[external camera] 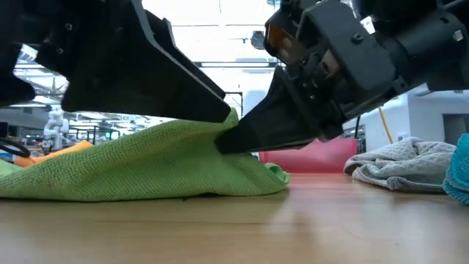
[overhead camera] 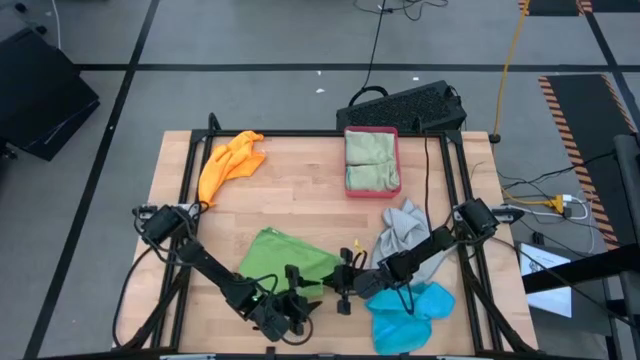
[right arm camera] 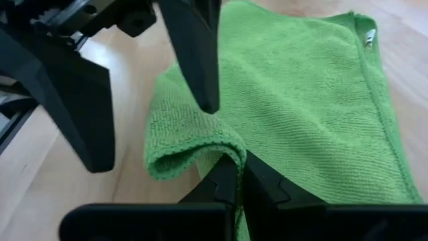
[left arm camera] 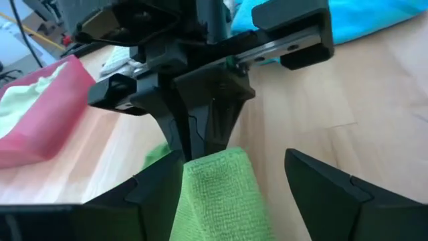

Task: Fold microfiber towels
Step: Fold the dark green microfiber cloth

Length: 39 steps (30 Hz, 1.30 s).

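Observation:
A bright green towel [overhead camera: 285,262] lies on the table near its front edge, with one part raised in a peak [external camera: 231,117]. My right gripper [overhead camera: 345,285] is shut on that raised part; it also shows in its own wrist view [right arm camera: 234,184]. My left gripper [overhead camera: 295,308] is open, with its fingers on either side of the same raised part [left arm camera: 215,175]. An orange towel [overhead camera: 230,160] lies at the far left. A grey towel [overhead camera: 405,228] and a bright blue towel [overhead camera: 410,305] lie at the right. Pale sage green towels [overhead camera: 372,160] lie in the pink-red tray [overhead camera: 372,131]. My right gripper pinches a curled-over bit of the green towel's edge [right arm camera: 224,152] between its two fingers. The fingers come low and nearly level from the table's right side. The pinched part is raised a little, and the rest of the towel [right arm camera: 307,100] lies flat on the table. My left gripper's one finger [left arm camera: 157,191] stands close against the raised cloth; whether it touches I cannot tell.
The two grippers face each other closely over the green towel. The blue towel lies just right of my right gripper, with the grey towel behind it. The pink-red tray stands at the far middle. Bare wood [overhead camera: 300,190] lies in the table's middle.

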Motion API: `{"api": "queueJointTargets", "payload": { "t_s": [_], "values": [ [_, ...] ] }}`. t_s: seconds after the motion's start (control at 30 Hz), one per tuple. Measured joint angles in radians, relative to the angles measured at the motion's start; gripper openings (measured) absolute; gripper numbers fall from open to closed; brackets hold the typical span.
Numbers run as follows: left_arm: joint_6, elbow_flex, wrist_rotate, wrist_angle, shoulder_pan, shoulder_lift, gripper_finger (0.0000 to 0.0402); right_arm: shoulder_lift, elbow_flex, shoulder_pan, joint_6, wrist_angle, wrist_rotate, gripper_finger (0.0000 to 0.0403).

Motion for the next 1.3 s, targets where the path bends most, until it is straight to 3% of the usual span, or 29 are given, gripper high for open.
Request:
{"api": "queueJointTargets", "payload": {
  "t_s": [0.3,0.53,0.73,1.07,1.3],
  "values": [
    [-0.033,0.0,0.019,-0.024,0.032,0.012,0.0265,0.0,0.0,-0.018,0.051,0.014,0.001,0.0005],
    [-0.063,0.0,-0.069,-0.051,0.03,0.013,0.0252,0.0,0.0,-0.023,0.066,0.014,-0.016,0.0005],
    [-0.068,0.0,-0.088,-0.06,0.022,0.012,0.019,0.0,0.0,-0.026,0.077,0.014,-0.024,0.0005],
    [-0.018,0.0,-0.148,-0.022,-0.025,0.01,0.0014,0.0,0.0,-0.026,0.046,0.014,-0.026,0.0006],
    [-0.036,0.0,-0.157,-0.02,-0.045,0.01,0.0009,-0.01,0.0,-0.015,-0.116,-0.002,-0.05,0.0028]
  ]
}}
